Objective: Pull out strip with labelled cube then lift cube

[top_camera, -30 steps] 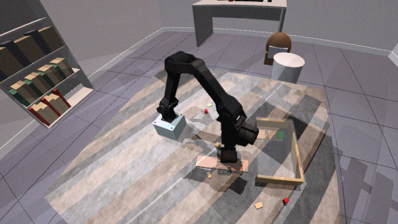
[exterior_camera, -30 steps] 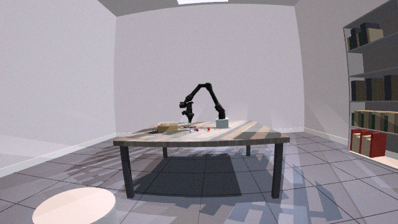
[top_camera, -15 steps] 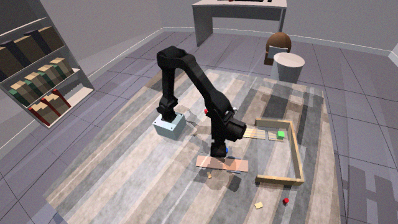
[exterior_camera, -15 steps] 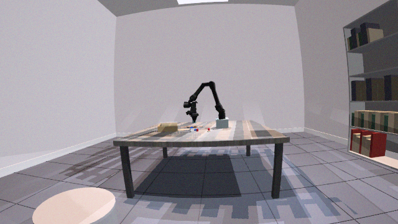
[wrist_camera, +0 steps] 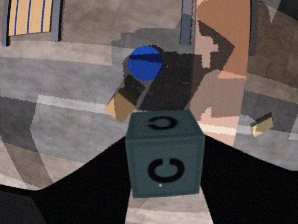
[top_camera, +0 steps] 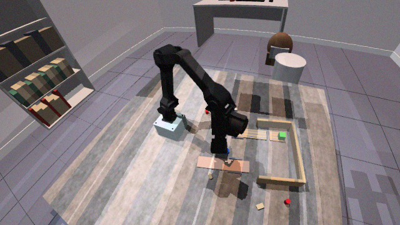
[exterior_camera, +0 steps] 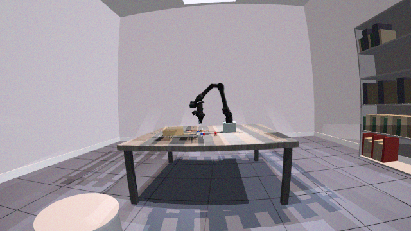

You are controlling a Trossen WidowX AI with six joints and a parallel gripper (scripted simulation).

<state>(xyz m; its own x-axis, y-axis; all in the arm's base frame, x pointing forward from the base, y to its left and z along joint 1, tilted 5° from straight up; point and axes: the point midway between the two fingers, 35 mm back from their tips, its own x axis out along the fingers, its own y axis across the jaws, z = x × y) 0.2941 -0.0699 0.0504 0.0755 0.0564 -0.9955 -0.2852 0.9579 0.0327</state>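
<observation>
- the gripper (top_camera: 221, 155) (exterior_camera: 200, 122) (wrist_camera: 162, 143) pinches the dark teal cube (wrist_camera: 166, 160) marked "c", above the table (exterior_camera: 209, 147);
- the plain salmon strip (top_camera: 204, 162) (wrist_camera: 220, 100) lies below; the blue piece (top_camera: 228, 151) (wrist_camera: 145, 63) is near it
</observation>
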